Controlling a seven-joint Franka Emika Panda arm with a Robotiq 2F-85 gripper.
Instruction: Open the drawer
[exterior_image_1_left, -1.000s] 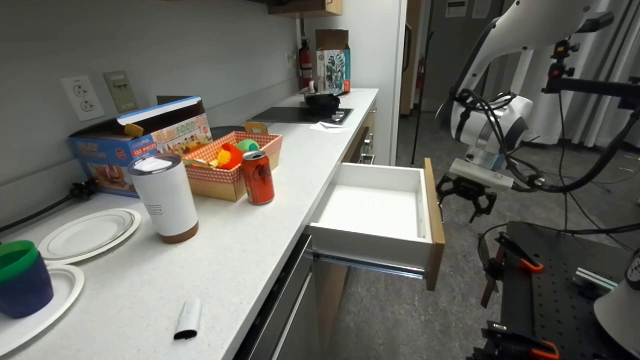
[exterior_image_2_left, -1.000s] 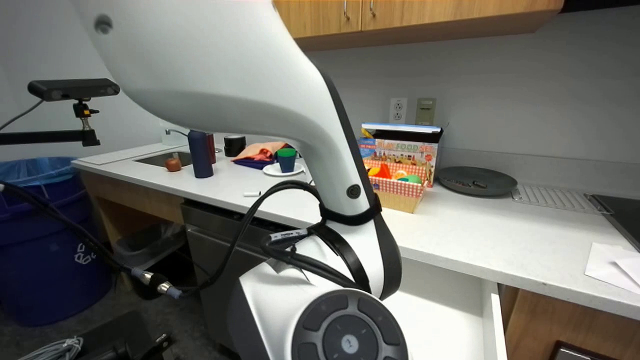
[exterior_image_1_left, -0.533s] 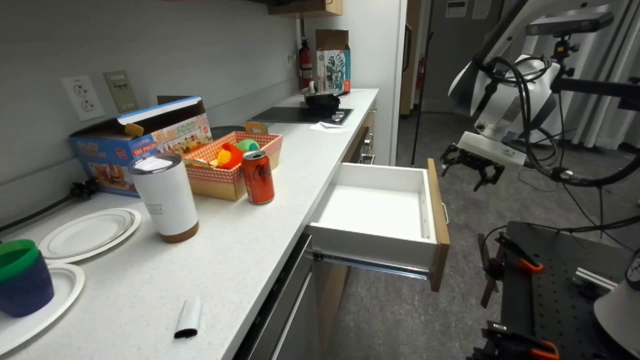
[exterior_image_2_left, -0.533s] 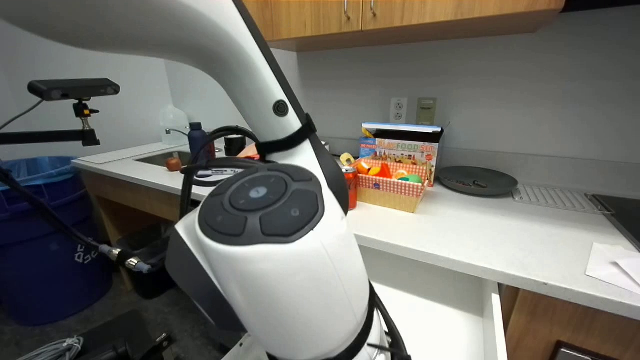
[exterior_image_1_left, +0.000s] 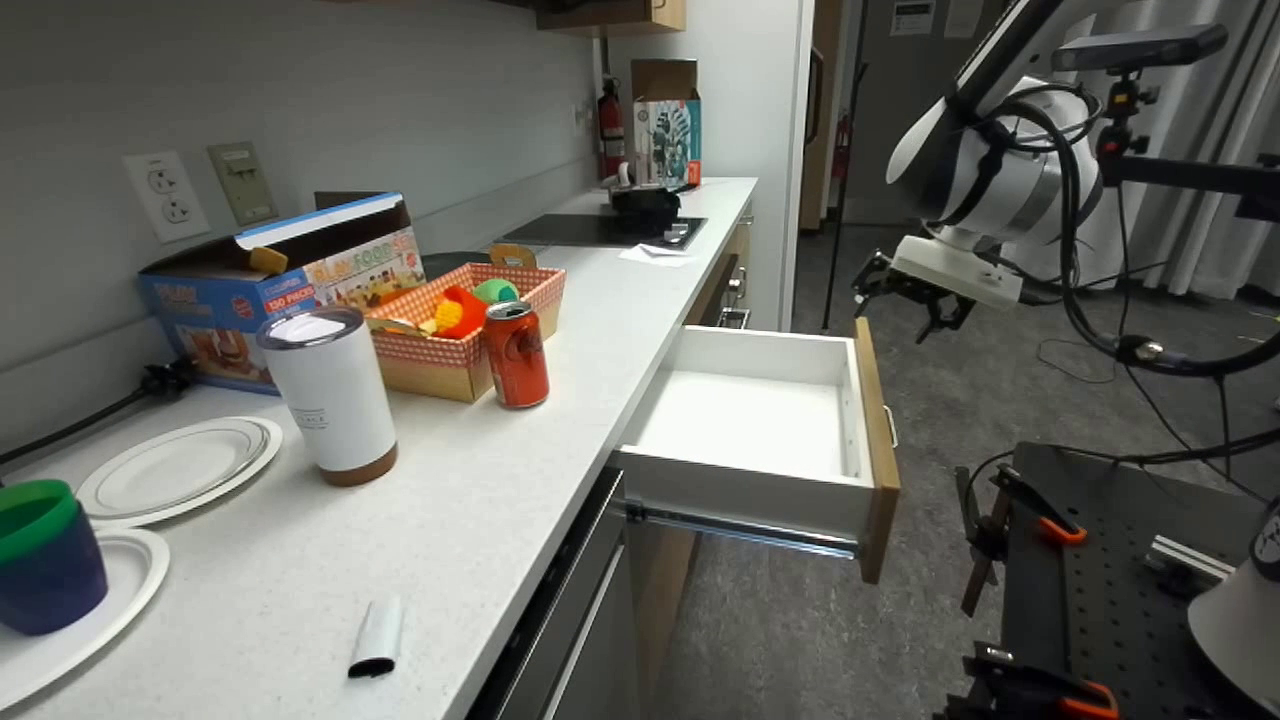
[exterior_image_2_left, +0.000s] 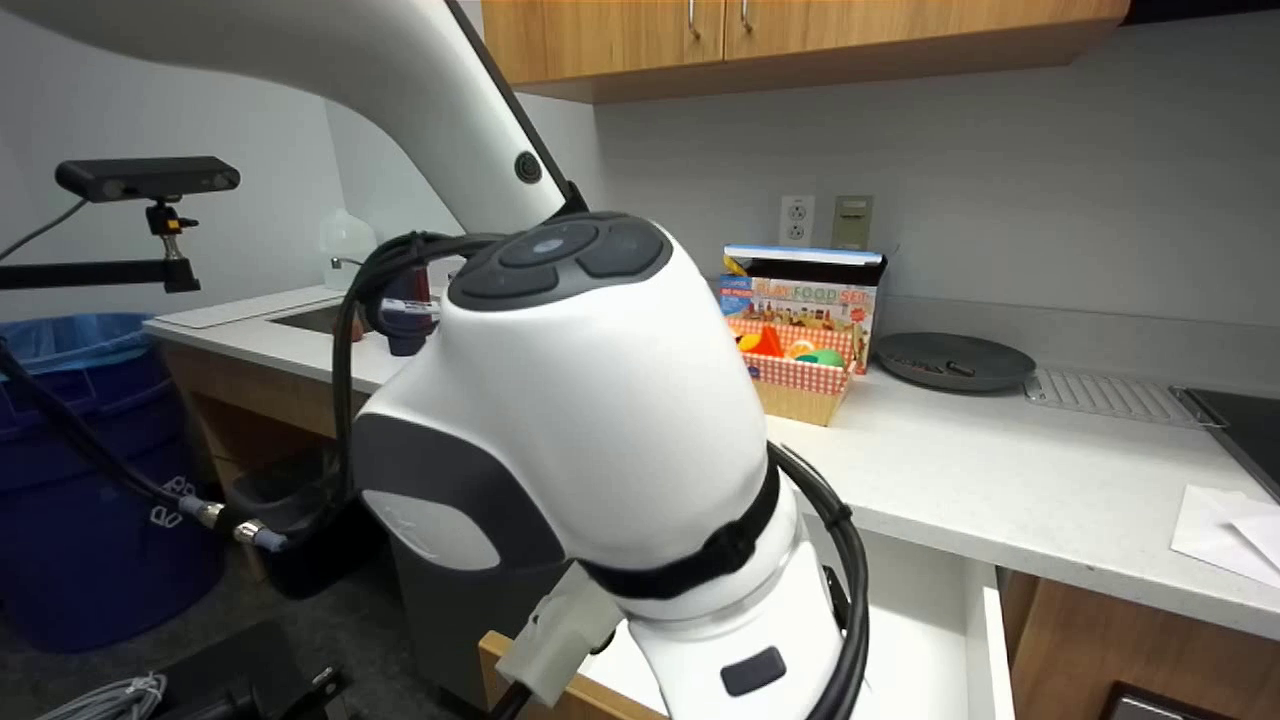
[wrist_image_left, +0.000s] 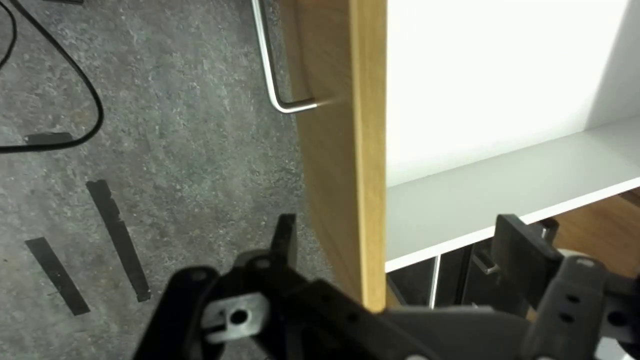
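Observation:
The drawer (exterior_image_1_left: 878, 470) is pulled far out, with its white inner box bare inside. It has a tan wood front and a metal bar handle (exterior_image_1_left: 892, 427). It also shows in an exterior view (exterior_image_2_left: 925, 645), partly hidden by the arm, and in the wrist view (wrist_image_left: 371, 150), with the handle (wrist_image_left: 267, 65) at upper left. My gripper (exterior_image_1_left: 895, 316) is open, raised above the far end of the drawer front and apart from the handle. In the wrist view, my gripper's fingers (wrist_image_left: 395, 220) are wide apart, with the front panel's end seen between them, ungripped.
The counter (exterior_image_1_left: 480, 500) holds a red can (exterior_image_1_left: 516, 356), a white tumbler (exterior_image_1_left: 330, 400), a basket of toy food (exterior_image_1_left: 435, 355) and plates. A black perforated table (exterior_image_1_left: 1110, 560) with clamps stands near the arm. A camera (exterior_image_1_left: 1140, 48) on a boom is beside the arm.
The gripper has left the handle, risen and backed off, then shifted toward the drawer's far end. The handle is now uncovered. The drawer moved slightly further out in the first half second.

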